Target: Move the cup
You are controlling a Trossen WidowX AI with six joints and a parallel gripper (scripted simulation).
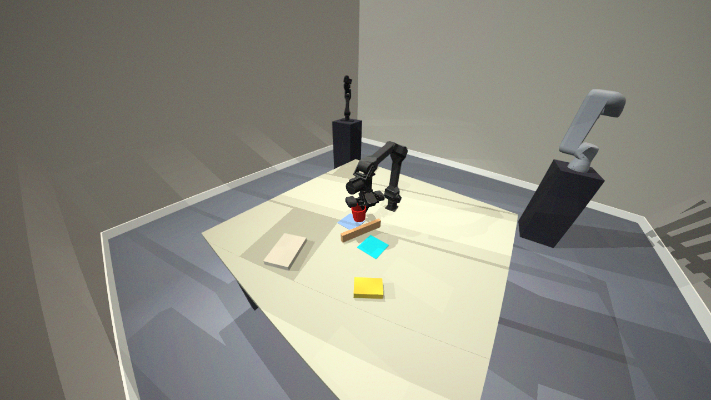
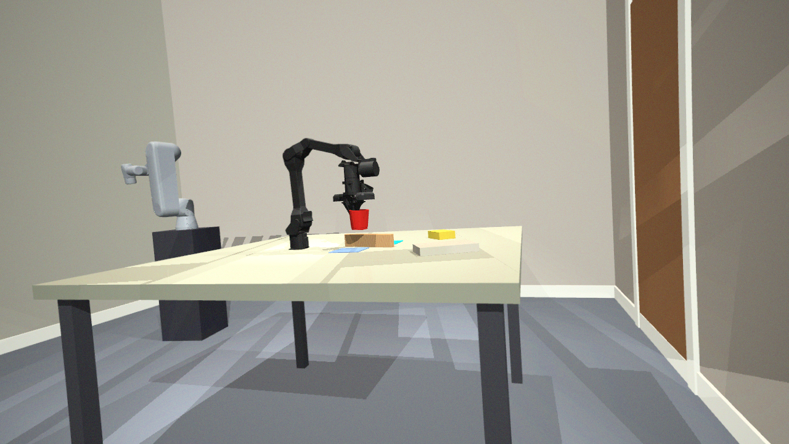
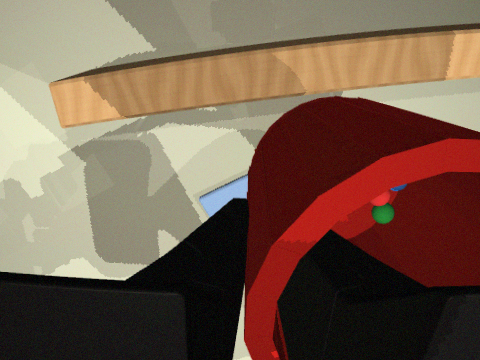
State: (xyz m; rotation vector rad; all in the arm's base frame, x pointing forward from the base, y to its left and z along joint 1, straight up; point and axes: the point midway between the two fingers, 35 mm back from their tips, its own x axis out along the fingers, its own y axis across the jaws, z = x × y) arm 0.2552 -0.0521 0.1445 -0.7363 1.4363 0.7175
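Note:
My gripper (image 2: 351, 209) (image 3: 258, 214) is shut on the wall of the red cup (image 1: 358, 214) (image 2: 359, 219) (image 3: 300, 150), one finger inside and one outside. The cup hangs upright above the table, between the arm and the wooden bar in the top view. A green marble (image 3: 383, 213), a red marble (image 3: 380, 198) and a blue marble (image 3: 398, 187) show inside the cup. The blue pad (image 1: 346, 222) (image 2: 347, 250) (image 3: 225, 195) lies below the cup, partly hidden by it in the top view. The cyan pad (image 1: 372, 246) (image 2: 397, 242) lies beyond the bar.
A wooden bar (image 1: 360, 230) (image 2: 368, 240) (image 3: 200, 82) stands between the two pads. A yellow block (image 1: 368, 286) (image 2: 441, 234) lies farther out past the cyan pad. A flat beige block (image 1: 285, 250) (image 2: 445, 248) lies to the left in the top view.

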